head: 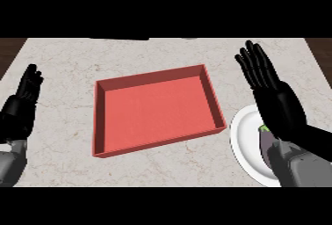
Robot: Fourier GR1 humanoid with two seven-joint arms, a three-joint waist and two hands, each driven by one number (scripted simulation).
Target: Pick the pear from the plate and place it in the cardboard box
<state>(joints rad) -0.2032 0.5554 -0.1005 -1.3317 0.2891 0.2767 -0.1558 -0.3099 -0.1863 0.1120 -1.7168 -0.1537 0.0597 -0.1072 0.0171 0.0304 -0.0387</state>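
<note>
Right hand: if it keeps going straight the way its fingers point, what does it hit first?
Nothing, as far as the view shows. The right hand is open, fingers aimed up-left toward the counter's far edge, passing right of the box. Its height is unclear.

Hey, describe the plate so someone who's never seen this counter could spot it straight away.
Start at the marble counter with the red square box in its middle. Look right of the box's lower right corner, at the counter's right edge. The plate lies there, partly under the right hand: the only white, round thing in sight.
</note>
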